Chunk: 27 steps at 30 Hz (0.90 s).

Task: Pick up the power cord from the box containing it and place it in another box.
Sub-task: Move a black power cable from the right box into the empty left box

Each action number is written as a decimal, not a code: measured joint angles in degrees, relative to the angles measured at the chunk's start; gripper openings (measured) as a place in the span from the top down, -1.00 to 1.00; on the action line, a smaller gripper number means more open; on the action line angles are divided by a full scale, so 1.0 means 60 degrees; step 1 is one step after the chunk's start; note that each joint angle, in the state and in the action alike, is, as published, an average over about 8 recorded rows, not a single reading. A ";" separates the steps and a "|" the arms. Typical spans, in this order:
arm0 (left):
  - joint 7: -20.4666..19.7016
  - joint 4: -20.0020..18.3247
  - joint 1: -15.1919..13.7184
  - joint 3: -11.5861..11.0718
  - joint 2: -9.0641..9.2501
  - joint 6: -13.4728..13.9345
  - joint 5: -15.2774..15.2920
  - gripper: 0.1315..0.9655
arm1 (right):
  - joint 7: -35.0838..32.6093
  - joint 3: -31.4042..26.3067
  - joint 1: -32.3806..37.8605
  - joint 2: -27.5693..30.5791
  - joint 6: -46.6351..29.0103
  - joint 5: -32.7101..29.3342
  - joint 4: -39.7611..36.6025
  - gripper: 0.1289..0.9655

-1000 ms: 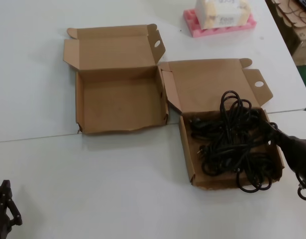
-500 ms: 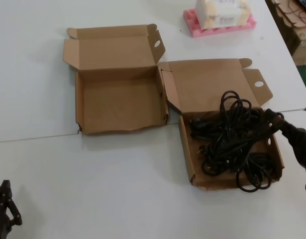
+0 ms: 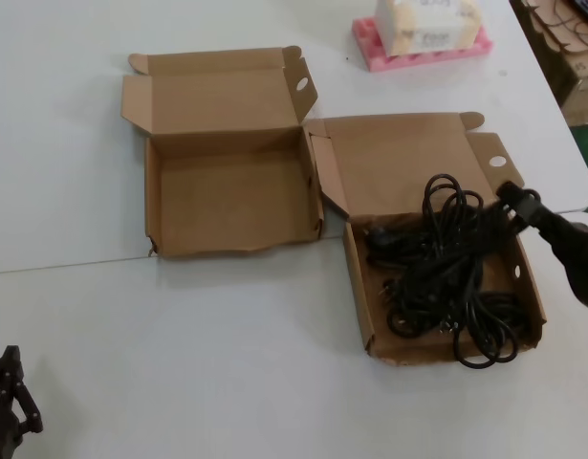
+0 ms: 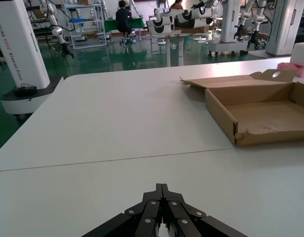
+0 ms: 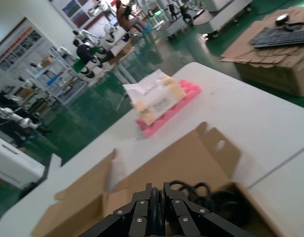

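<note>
The power cord point(image 3: 437, 277) is thin black cable lying in loose loops in the plain-lidded box point(image 3: 356, 287) on the right, its plug near the box's back left corner. My right gripper point(image 3: 511, 196) hovers over that box's back right corner, shut on a loop of the cord point(image 5: 159, 197), which runs between its fingers. The other box point(image 3: 227, 251), with a creased lid strip and wavy front wall, stands open to the left and also shows in the left wrist view point(image 4: 226, 113). My left gripper point(image 3: 7, 382) is parked, shut, at the near left point(image 4: 161, 188).
A pink foam tray point(image 3: 423, 48) with a white packet sits at the back, also in the right wrist view point(image 5: 166, 111). Stacked cardboard point(image 3: 561, 38) lies past the table's far right edge. A seam crosses the table in front of the left box.
My right gripper has moved up, higher above the box. The cord loops have shifted slightly. The left arm has not moved.
</note>
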 joint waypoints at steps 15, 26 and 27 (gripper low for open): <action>0.0000 0.0000 0.0000 0.0000 0.0000 0.0000 0.0000 0.93 | 0.0000 -0.0088 0.2016 -0.1392 -0.0777 0.0000 -0.0793 0.86; 0.0000 0.0000 0.0000 0.0000 0.0000 0.0000 0.0000 0.93 | 0.0000 -0.1451 0.5488 -0.3884 -0.2683 0.0000 -0.5239 0.87; 0.0000 0.0000 0.0000 0.0000 0.0000 0.0000 0.0000 0.93 | 0.0000 -0.1465 0.5747 -0.4126 -0.2826 0.0000 -0.5699 0.87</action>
